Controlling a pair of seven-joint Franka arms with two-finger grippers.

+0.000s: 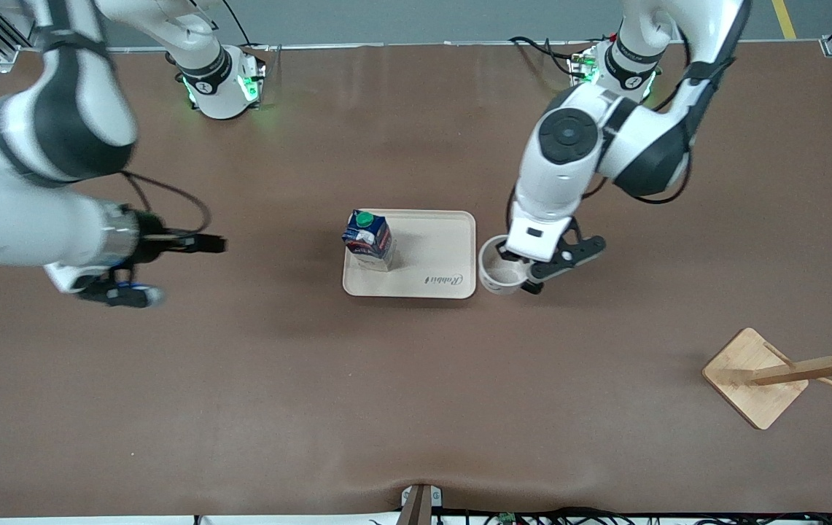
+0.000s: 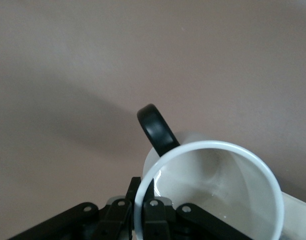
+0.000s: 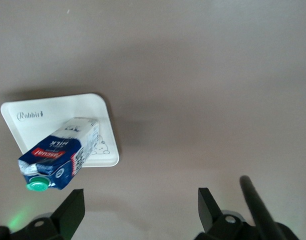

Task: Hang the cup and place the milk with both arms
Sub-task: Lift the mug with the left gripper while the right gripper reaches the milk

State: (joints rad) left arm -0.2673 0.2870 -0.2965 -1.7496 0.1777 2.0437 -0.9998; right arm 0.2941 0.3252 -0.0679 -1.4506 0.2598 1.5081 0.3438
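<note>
The cup (image 1: 499, 271) is a white mug beside the tray, toward the left arm's end of the table. My left gripper (image 1: 526, 275) is shut on the cup's rim. In the left wrist view the fingers (image 2: 153, 202) pinch the white rim of the cup (image 2: 217, 185), one inside and one outside, and the black handle (image 2: 155, 127) sticks out. I cannot tell whether the cup rests on the table. The milk (image 1: 370, 239) stands upright on the cream tray (image 1: 437, 248). My right gripper (image 1: 127, 293) is open and empty, over bare table toward the right arm's end. Its view shows the milk (image 3: 60, 152) and the tray (image 3: 28, 117) off to one side of the right gripper (image 3: 140, 207).
A wooden cup rack (image 1: 787, 368) with a square base and slanted pegs stands toward the left arm's end of the table, nearer to the front camera than the tray. The brown table (image 1: 416, 379) spreads wide around the tray.
</note>
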